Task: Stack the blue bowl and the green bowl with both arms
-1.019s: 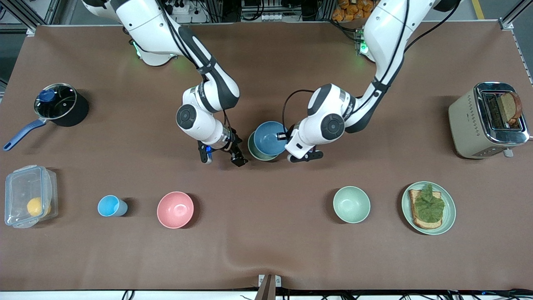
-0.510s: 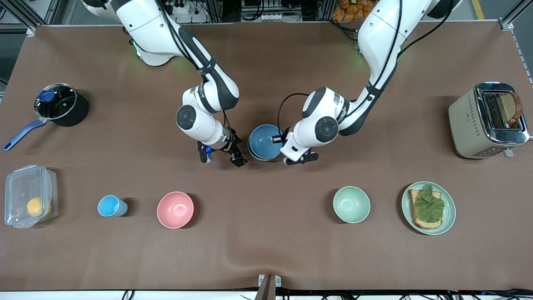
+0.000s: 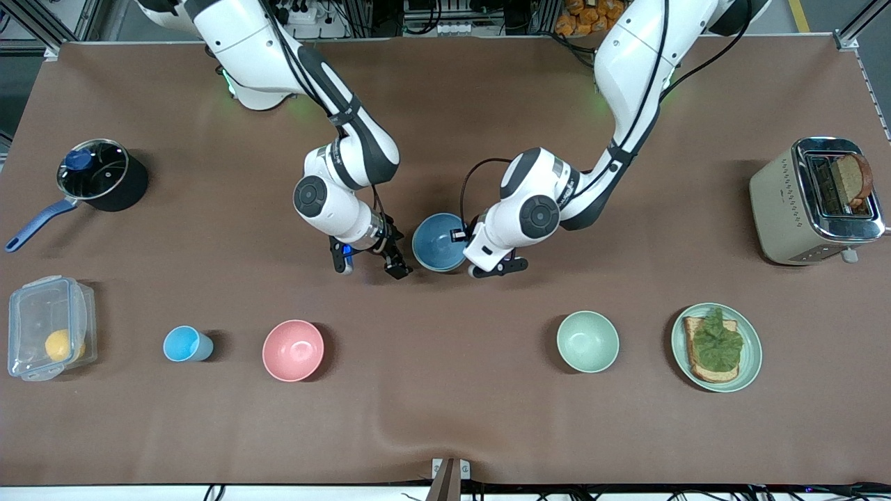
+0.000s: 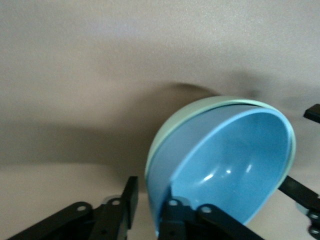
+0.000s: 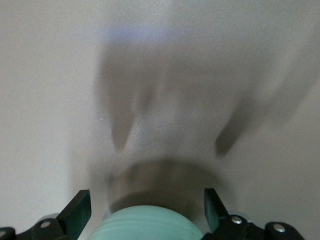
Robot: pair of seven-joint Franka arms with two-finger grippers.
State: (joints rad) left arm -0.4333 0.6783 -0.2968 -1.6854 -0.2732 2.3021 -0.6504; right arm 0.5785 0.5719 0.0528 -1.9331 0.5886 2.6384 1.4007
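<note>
The blue bowl [image 3: 438, 242] sits nested inside the green bowl [image 4: 200, 102] at the table's middle. In the front view the green bowl is almost hidden under it. My left gripper [image 3: 468, 256] straddles the blue bowl's rim on the side toward the left arm's end. In the left wrist view one finger [image 4: 176, 216] is inside the bowl and the other is outside with a narrow gap to the wall, so my left gripper [image 4: 150, 192] is open. My right gripper [image 3: 369, 263] is open beside the bowls toward the right arm's end. The green bowl's side [image 5: 145, 225] shows between its spread fingers, untouched.
Nearer the front camera stand a light-blue cup [image 3: 182, 344], a pink bowl [image 3: 293, 350], a mint-green bowl [image 3: 587, 341] and a plate [image 3: 752, 358] with a sandwich. A toaster [image 3: 800, 202] stands at the left arm's end. A pot [image 3: 104, 177] and a plastic box [image 3: 49, 327] stand at the right arm's end.
My left gripper brought the blue bowl from tilted over the green bowl down into it, shifting slightly toward the right arm's end. My right gripper stayed put.
</note>
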